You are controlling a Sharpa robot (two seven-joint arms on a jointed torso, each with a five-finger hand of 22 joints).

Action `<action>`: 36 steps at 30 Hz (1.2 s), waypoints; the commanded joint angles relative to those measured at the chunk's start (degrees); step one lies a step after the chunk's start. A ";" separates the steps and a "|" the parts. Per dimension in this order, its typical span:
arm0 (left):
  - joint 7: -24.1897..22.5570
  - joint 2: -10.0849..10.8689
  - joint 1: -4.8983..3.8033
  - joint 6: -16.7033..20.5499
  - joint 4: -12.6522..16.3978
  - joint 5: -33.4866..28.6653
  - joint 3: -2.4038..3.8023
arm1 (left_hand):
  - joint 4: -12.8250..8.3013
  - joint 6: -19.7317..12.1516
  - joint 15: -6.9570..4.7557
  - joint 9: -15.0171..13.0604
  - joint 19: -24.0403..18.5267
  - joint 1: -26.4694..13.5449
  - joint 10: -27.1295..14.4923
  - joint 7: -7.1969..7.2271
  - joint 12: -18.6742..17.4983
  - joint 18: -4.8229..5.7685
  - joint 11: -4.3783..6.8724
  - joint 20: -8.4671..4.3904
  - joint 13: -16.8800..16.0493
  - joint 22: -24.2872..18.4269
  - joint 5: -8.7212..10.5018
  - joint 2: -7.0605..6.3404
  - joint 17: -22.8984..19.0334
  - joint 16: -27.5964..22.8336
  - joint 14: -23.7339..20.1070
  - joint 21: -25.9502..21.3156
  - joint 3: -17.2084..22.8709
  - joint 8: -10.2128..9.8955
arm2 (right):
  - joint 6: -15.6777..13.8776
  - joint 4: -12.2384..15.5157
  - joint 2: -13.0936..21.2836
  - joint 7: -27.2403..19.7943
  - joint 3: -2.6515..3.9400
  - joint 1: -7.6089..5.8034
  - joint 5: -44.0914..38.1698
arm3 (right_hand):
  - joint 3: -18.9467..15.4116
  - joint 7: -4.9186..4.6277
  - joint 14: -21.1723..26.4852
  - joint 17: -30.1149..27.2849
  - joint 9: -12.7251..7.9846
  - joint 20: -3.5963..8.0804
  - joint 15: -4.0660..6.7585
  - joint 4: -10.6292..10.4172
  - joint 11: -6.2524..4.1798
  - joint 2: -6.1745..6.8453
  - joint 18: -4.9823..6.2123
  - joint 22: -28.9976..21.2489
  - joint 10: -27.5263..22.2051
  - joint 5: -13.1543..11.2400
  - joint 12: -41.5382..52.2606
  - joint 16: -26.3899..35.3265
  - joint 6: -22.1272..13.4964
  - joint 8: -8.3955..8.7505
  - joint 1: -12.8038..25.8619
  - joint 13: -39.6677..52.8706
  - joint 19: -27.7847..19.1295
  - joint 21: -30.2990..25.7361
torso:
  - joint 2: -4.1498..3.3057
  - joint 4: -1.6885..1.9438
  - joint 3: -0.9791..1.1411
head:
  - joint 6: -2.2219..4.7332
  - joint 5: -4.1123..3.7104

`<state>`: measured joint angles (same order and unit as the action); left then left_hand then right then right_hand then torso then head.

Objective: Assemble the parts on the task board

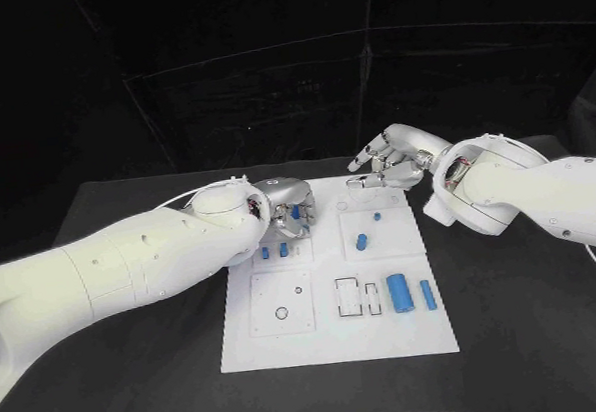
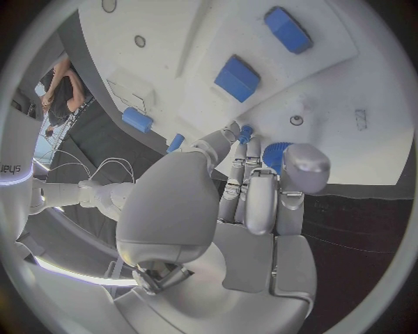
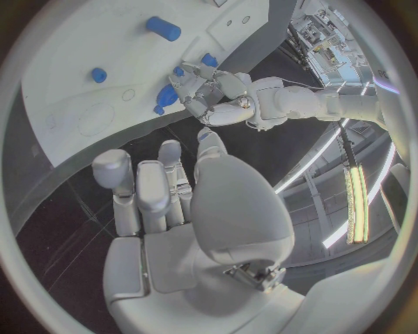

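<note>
— Black table (image 1: 144,384) under black curtains, and I'm running the rig from my desk. Going from the left: my left hand (image 1: 285,212) is hovering over the far left corner of the white board (image 1: 329,348), fingers curled toward a blue part (image 2: 277,154) at the fingertips.

— Is it holding that part?

— It's touching or pinching it, I'm judging, but I cannot tell for sure; the fingers are hiding the contact.

— What is already seated?

— Two small blue pegs (image 1: 273,252) are standing in the block just beside that hand, and a blue piece (image 1: 363,240) is sitting in the middle block. Two blue cylinders (image 1: 399,292) are lying loose along the near right side, beside an outlined slot (image 1: 348,297). The near left block is showing bare holes.

— And the right side?

— My right hand (image 1: 389,170) is hanging over the far right corner, fingers apart, holding nothing.

— Progress?

— Partway, I'm guessing; the loose pieces are waiting.
</note>
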<state>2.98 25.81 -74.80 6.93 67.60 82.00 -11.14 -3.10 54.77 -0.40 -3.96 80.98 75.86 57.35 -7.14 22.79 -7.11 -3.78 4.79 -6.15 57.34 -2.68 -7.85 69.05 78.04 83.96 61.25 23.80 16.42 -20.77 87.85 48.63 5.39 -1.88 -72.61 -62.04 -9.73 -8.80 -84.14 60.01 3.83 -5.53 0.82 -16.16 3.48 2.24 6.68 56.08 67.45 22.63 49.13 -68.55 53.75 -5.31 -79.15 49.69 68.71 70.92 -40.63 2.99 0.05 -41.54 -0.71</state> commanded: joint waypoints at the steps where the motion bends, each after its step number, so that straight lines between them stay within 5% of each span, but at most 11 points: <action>1: 0.64 -0.12 -0.02 -1.96 -0.12 0.44 0.03 | -0.03 0.44 -0.48 0.03 0.38 -0.22 0.49 -0.01 -0.35 0.43 -0.13 0.05 0.10 0.15 -0.27 0.55 -0.09 0.15 1.28 0.30 0.45 -0.33 | -0.46 0.05 -0.06 -0.16 0.03 -0.09 -0.14 | -0.21 0.25 0.06 0.05 0.08 -0.06 -0.01 0.15 0.03 -0.31 0.35 0.01 -0.37 0.17 -0.05 0.24 -0.29 -0.34 -0.02 0.05 -0.38 -0.32 | 0.01 0.02 -0.01 | 0.03 0.01; 20: 1.58 -0.29 0.08 -3.16 -0.72 0.44 0.03 | -1.12 1.48 -0.49 0.07 0.25 1.14 1.77 -0.19 -1.83 0.50 -0.15 0.01 1.39 0.81 -0.28 1.75 -0.62 0.17 1.25 0.65 3.44 -1.81 | -0.43 -0.02 -0.17 -0.17 0.03 -0.09 -0.14 | -0.22 0.27 0.03 0.13 0.09 -0.06 0.01 0.17 0.01 -0.40 0.34 0.03 -0.27 0.19 0.11 0.22 -0.22 -0.40 -0.14 0.15 -0.34 -0.34 | 0.01 -0.01 0.00 | -0.20 -0.12; 26: 1.42 -0.16 0.09 -2.92 -0.69 0.44 0.03 | -2.32 3.96 -0.86 -0.33 0.78 2.45 4.65 -0.04 -1.27 0.85 0.34 -0.18 1.32 2.96 -0.29 3.04 -0.41 0.51 1.41 2.50 5.75 -1.43 | -0.47 -0.01 -0.16 -0.18 0.03 -0.09 -0.14 | -0.22 0.28 0.02 0.14 0.10 -0.05 0.01 0.17 0.01 -0.43 0.34 0.04 -0.22 0.19 0.20 0.22 -0.19 -0.43 -0.16 0.22 -0.33 -0.34 | -0.02 -0.01 -0.01 | -0.18 -0.14; 36: -0.94 0.27 0.11 1.42 -0.26 0.43 0.04 | -2.80 5.93 -1.21 -0.61 1.24 1.70 7.00 0.23 -1.19 1.18 0.82 -0.53 1.09 4.87 -0.22 3.41 -0.34 0.74 1.63 4.12 6.79 -1.43 | -0.45 -0.02 -0.17 -0.12 0.03 -0.09 -0.14 | -0.24 0.30 0.01 0.16 0.12 -0.05 0.01 0.15 -0.01 -0.48 0.34 0.04 -0.19 0.19 0.24 0.22 -0.11 -0.48 -0.17 0.24 -0.32 -0.34 | 0.02 -0.01 0.01 | -0.21 -0.20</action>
<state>3.14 25.96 -74.73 6.54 67.25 82.11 -11.05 -6.15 60.30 -1.24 -4.52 81.85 77.78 63.35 -6.93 21.56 -7.12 -3.59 4.33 -5.04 62.15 -2.86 -4.64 68.75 78.53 83.96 65.04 30.36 14.81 -20.77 87.77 48.50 5.39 -1.88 -72.61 -62.04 -9.73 -8.80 -84.14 60.08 3.87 -5.53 0.82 -16.16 3.48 2.24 6.67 56.09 67.45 22.63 49.13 -68.55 53.75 -5.54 -79.15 49.87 68.71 70.93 -40.65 2.99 0.04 -41.77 -0.86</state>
